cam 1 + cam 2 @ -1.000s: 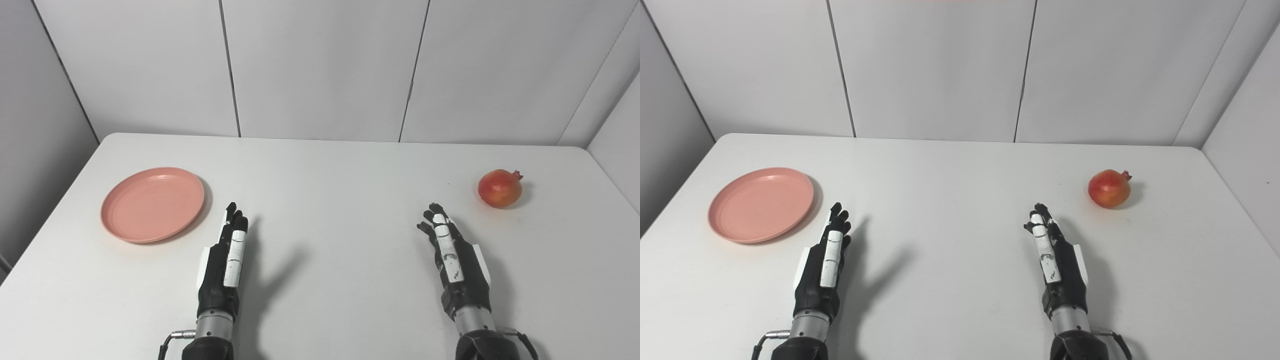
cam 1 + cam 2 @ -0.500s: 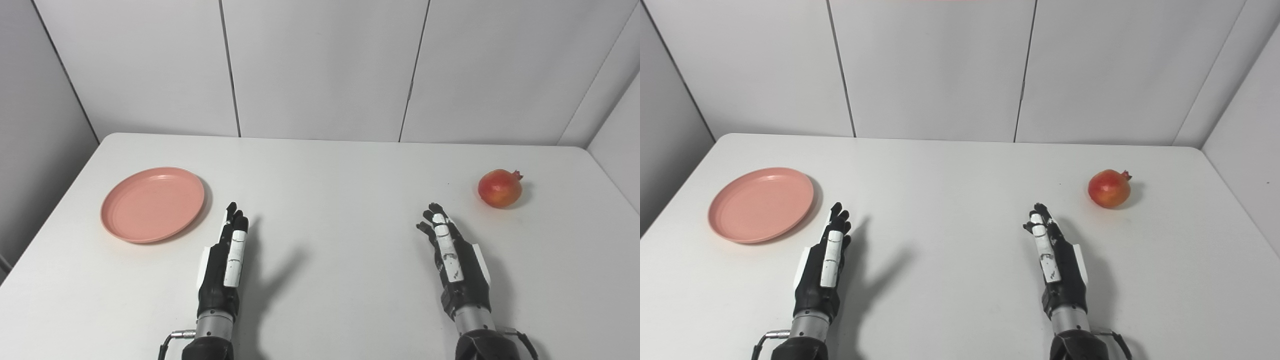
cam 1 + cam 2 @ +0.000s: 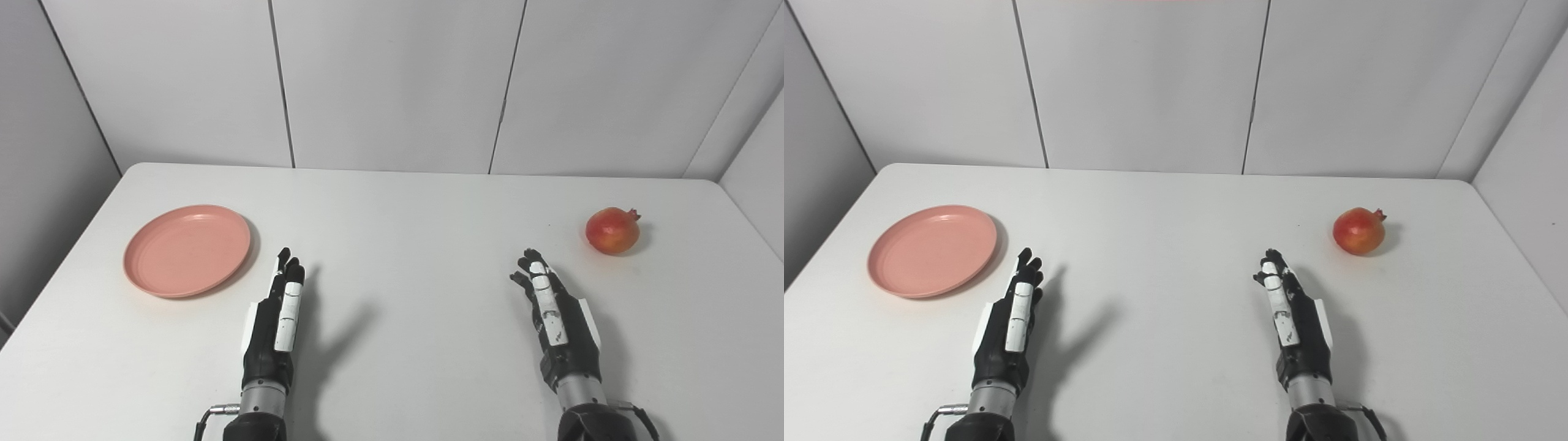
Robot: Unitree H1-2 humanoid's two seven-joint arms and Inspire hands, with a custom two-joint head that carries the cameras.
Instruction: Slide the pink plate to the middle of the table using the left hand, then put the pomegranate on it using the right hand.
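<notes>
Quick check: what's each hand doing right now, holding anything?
Left hand: open, holding nothing, beside the pink plate.
Right hand: open, holding nothing, short of the pomegranate.

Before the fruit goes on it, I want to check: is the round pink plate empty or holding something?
Empty. The round pink plate shows only its bare inside; the red pomegranate lies far right.

Both head cameras look down over the same white table [image 3: 392,202], slightly offset sideways.
</notes>
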